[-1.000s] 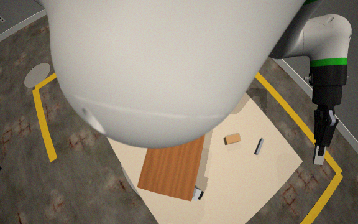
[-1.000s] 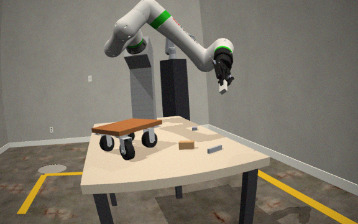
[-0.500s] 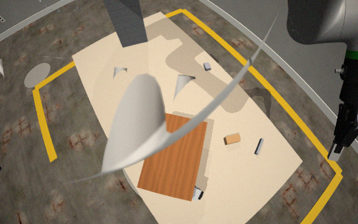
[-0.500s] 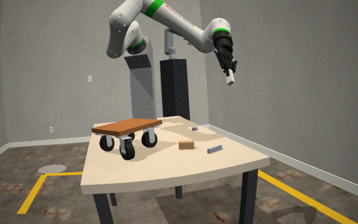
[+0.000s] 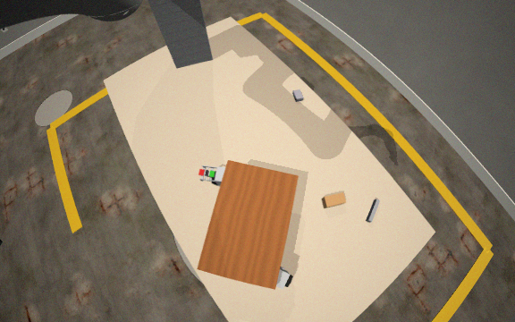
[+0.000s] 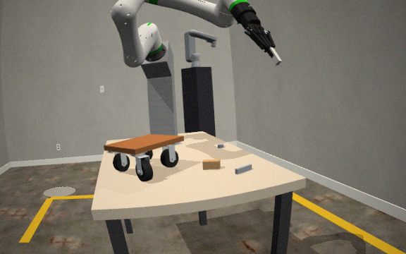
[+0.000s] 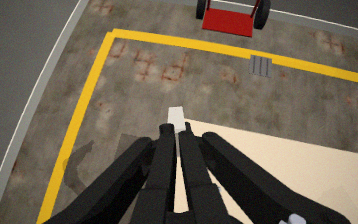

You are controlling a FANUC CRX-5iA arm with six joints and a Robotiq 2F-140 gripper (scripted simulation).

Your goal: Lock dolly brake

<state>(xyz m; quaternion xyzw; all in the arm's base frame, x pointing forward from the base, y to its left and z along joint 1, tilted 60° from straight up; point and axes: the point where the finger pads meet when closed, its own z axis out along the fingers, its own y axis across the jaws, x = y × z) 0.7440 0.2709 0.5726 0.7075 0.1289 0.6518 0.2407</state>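
The dolly [image 5: 252, 224] has a brown wooden deck and stands on its black casters on the beige table; it also shows in the exterior view [image 6: 144, 142]. The brake pedal [image 5: 206, 173] sticks out at the deck's far left corner, with a red end and a green end side by side. My gripper [image 6: 275, 58] is shut on nothing, high in the air to the right of the table and far from the dolly. In the wrist view the closed fingers [image 7: 176, 122] point down at the floor beyond the table's edge.
A small tan block [image 5: 333, 199], a dark grey bar [image 5: 372, 210] and a small grey block [image 5: 298, 95] lie on the table to the right of the dolly. A red hand truck [image 7: 231, 15] stands on the floor outside the yellow line.
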